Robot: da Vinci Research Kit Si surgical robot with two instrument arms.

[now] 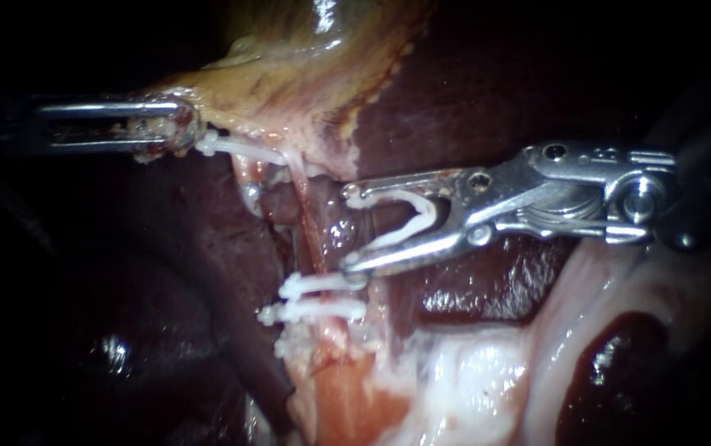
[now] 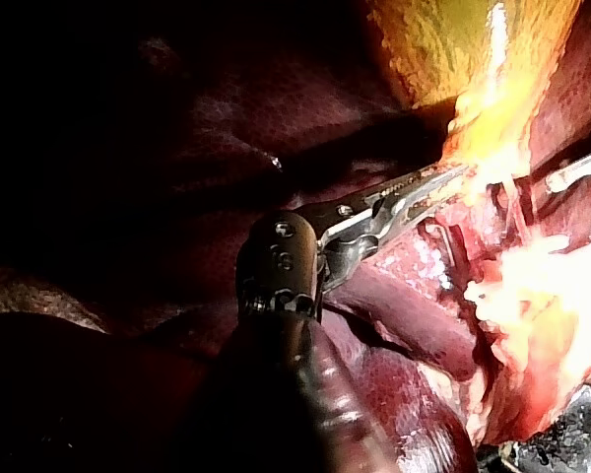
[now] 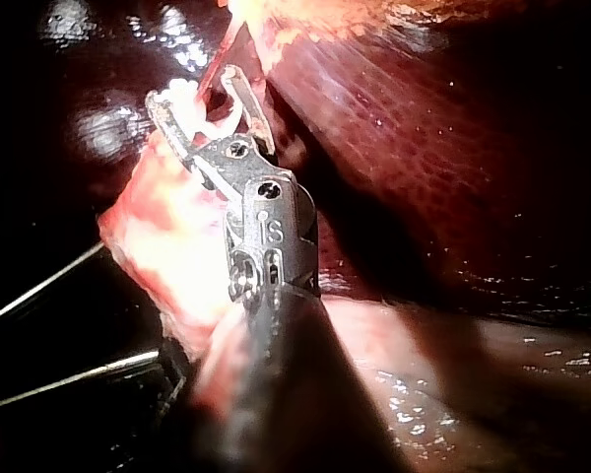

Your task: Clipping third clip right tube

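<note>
The left instrument [image 1: 182, 128] is held level from the left, and its tool is closed on the gallbladder's [image 1: 289, 91] edge. The right instrument [image 1: 348, 230] is brought in from the right, tipped slightly down. Its tool's jaws are spread wide, and an open white clip [image 1: 425, 211] is held between them. Their tips are seen just beside the right tube [image 1: 315, 235], above two clips [image 1: 322, 310] set on it.

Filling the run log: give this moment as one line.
left instrument: jaws shut on yellowish gallbladder | right instrument: jaws hold open white V-shaped clip near pink tube | two closed white clips on tube
</note>
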